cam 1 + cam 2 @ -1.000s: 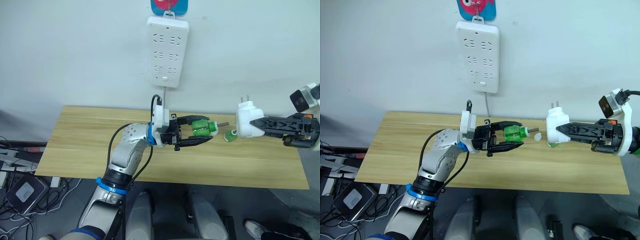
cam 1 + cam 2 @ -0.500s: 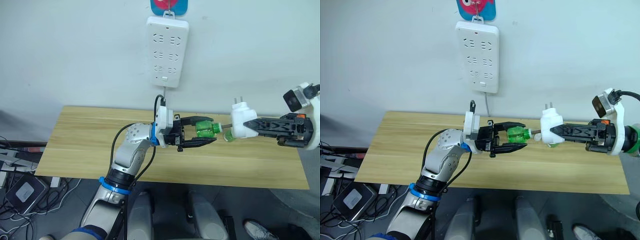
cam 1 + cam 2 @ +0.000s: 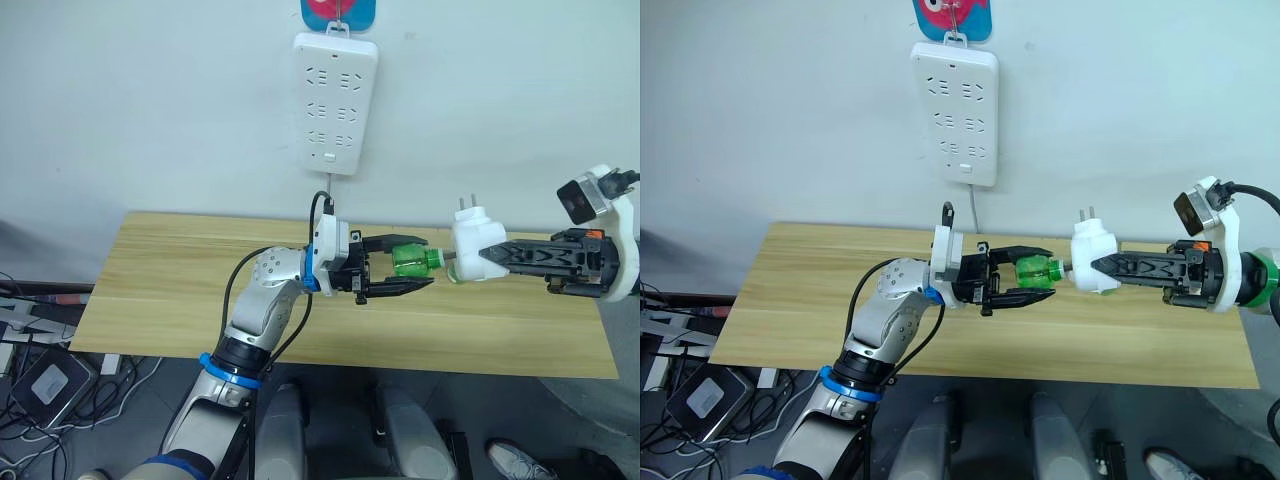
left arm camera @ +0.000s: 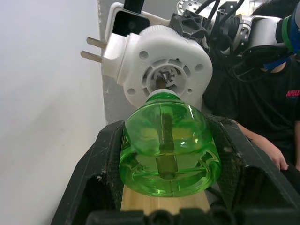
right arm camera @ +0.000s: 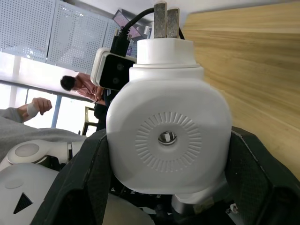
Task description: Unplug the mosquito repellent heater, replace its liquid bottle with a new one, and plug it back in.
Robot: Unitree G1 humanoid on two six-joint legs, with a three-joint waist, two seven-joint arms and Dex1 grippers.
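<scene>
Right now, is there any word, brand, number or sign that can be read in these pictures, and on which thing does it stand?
Nothing can be read.
Dark shirt of a person: reddish print at the picture's edge, cut off and blurred.
Power strip: no print visible.
Heater: moulded ridges, no text.
Green bottle: no label.
Blue and red hanger: a picture, no words.

Between the left fingers (image 4: 93, 178), matt black plastic, the bottle (image 4: 167, 149) is glossy clear green plastic; ahead of them the heater (image 4: 161, 65) is smooth white plastic with metal prongs (image 4: 93, 49), above the pale wood-grain desk (image 3: 180, 290)
</scene>
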